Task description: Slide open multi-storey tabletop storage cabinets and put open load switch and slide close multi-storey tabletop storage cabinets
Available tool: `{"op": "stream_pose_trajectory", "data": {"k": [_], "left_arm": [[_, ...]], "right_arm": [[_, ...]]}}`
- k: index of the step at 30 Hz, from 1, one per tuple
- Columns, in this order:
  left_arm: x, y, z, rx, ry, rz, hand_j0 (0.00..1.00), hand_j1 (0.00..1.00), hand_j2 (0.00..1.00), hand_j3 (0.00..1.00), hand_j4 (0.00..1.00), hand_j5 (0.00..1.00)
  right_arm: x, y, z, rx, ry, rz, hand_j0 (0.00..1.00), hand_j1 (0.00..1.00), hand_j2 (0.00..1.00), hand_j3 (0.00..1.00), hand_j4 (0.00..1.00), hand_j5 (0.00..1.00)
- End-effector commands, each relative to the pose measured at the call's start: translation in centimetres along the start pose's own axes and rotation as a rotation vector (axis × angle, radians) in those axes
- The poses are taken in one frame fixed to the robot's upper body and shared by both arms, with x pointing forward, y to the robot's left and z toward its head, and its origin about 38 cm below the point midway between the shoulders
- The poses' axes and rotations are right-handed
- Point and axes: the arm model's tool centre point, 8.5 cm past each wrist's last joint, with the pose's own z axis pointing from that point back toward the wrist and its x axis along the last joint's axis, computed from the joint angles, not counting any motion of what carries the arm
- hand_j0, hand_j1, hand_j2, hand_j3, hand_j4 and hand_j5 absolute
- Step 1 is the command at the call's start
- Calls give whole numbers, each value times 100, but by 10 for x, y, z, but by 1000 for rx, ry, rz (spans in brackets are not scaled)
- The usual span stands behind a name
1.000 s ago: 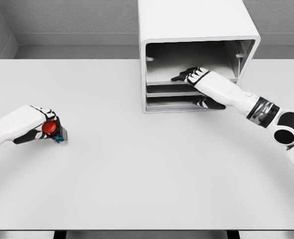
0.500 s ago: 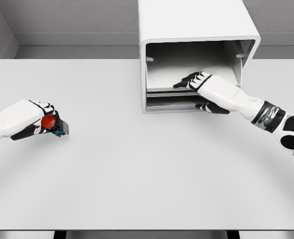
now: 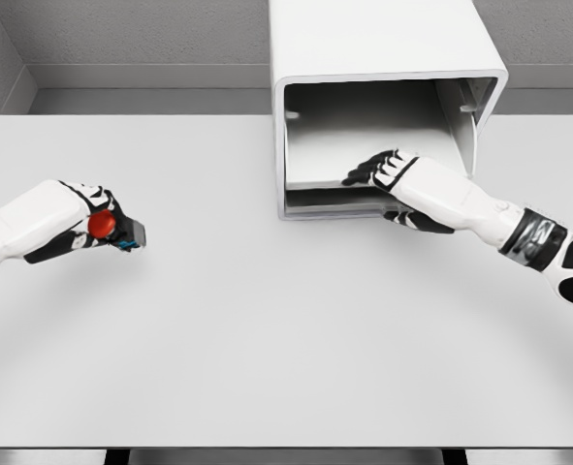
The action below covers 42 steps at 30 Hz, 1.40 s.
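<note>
The white storage cabinet stands at the back of the table with its front open. Its upper tray has slid forward to the cabinet's front edge. My right hand lies over the tray's front lip, fingers curled on it and thumb below. At the left, my left hand holds the load switch, a dark block with a red round button and a blue part, lifted slightly above the table.
The white table spreads wide in front of the cabinet. A lower tray sits under the upper one. A grey wall runs behind the table.
The upper tray has come forward out of the cabinet as my right hand drew back toward me. My left hand with the switch has moved a little up and to the right.
</note>
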Motion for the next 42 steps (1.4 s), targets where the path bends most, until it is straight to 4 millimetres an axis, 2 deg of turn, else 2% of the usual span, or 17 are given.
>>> {"op": "stream_pose_trajectory", "data": {"k": [1,9,17,29,31,37,42], "left_arm": [[4,3,-1,18,-14,6,27,27,27,27,27,27],[10,8,-7,48,-32,4,27,27,27,27,27,27],[14,13,-12,78,-46,4,27,27,27,27,27,27],[20,16,-22,126,-68,25,28,28,28,28,28,28],[20,16,-22,128,-69,25,28,28,28,28,28,28],[24,18,-30,157,-84,37,28,28,28,28,28,28],[28,20,-37,182,-99,48,28,28,28,28,28,28]], "right_arm": [[2,-15,3,-27,-6,27,74,74,74,74,74,74],[6,-18,6,-30,-17,29,74,74,74,74,74,74],[12,-19,17,-26,-19,34,74,74,74,74,74,74],[15,-49,37,-81,-14,59,74,74,74,74,74,74],[16,-61,44,-113,-12,63,73,73,73,73,73,73],[10,-80,55,-157,11,68,72,72,72,72,72,72],[0,-98,73,-207,57,80,70,70,70,70,70,70]]}}
